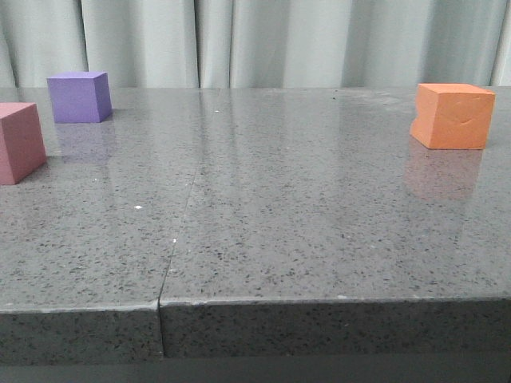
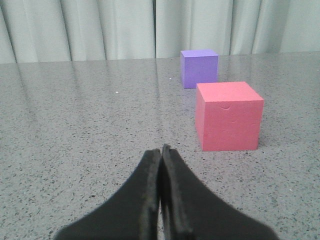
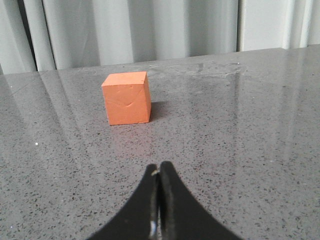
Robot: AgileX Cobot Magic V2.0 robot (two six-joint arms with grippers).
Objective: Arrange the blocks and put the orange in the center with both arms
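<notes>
Front view: we see the purple cube point(image 1: 78, 96) at the upper left of the frame, resting on the dark grey speckled desk point(image 1: 303, 223), and the pinkish-red cube point(image 1: 20, 142) just below it at the left edge, partly cut off by the frame; the two stand near each other but apart. The orange cube point(image 1: 451, 116) sits at the upper right of the frame, well apart from the other two, with a curved crease visible on its front face. A thin seam point(image 1: 180, 231) runs down the desk from the far edge to the near edge, left of centre, and the middle of the desk between the cubes carries no block. Pale pleated curtains point(image 1: 263, 40) fill the top of the frame. Left wrist view: we see the left pincer point(image 2: 161, 150) clenched, its fingertips pressed together with nothing between them, low over the desk; the pinkish-red cube point(image 2: 229, 116) lies ahead at right of centre and the purple cube point(image 2: 199, 68) beyond it. Right wrist view: the right pincer point(image 3: 159, 167) is likewise clenched on nothing, and the orange cube point(image 3: 127, 97) stands ahead of it, apart from the fingertips.
</notes>
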